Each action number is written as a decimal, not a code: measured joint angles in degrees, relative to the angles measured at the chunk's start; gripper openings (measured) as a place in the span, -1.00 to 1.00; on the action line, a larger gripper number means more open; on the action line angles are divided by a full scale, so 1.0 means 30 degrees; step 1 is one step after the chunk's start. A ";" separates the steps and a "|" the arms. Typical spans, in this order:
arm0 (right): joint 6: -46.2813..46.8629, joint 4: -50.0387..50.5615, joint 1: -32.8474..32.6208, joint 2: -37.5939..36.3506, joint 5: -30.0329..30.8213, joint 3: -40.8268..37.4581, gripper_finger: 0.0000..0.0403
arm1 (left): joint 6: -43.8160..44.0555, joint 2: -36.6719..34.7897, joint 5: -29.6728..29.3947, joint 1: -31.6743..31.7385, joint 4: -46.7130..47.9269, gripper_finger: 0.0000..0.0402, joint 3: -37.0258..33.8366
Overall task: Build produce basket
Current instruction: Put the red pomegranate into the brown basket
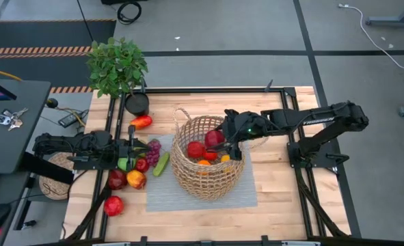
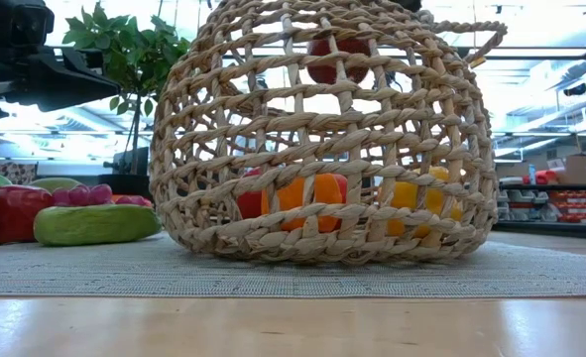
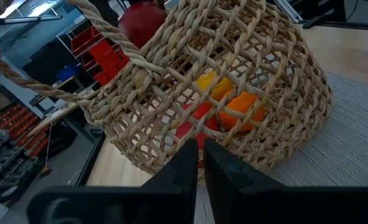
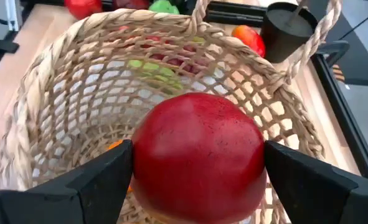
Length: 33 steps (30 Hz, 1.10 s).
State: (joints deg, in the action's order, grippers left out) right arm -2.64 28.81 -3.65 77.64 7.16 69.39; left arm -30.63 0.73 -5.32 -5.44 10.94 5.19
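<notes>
Now 1 basket [image 1: 207, 167], 2 arms, 1 red apple [image 4: 199, 155] held

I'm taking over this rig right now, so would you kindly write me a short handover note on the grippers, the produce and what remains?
Right gripper: closed on a red apple, held over the basket's open top.
Left gripper: shut, empty, beside the produce pile to the left of the basket.
Done: several pieces already lie in the basket, red, orange and yellow ones.
Left: release the apple, then move the rest: cucumber, grapes, a red-orange pepper by the black pot, and the red and green fruit on the table's left part.
</notes>
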 joint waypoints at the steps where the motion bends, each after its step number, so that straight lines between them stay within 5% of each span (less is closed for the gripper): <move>1: -0.0017 0.0097 0.0156 -0.0183 -0.0137 -0.0123 0.76 | 0.0000 0.0000 0.0000 -0.0003 0.0000 -0.85 0.0000; 20: 0.4374 0.2414 0.3566 0.0463 -0.4554 -0.0039 0.76 | 0.0000 0.0000 0.0000 0.0003 0.0001 -0.86 0.0000; 33: 0.3675 0.3841 0.3397 0.0972 -0.4474 -0.0039 0.76 | 0.0000 0.0000 -0.0001 -0.0003 0.0006 -0.83 0.0000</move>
State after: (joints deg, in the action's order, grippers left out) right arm 8.38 40.34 6.54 80.55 -6.26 69.28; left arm -30.63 0.73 -5.33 -5.45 10.96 5.19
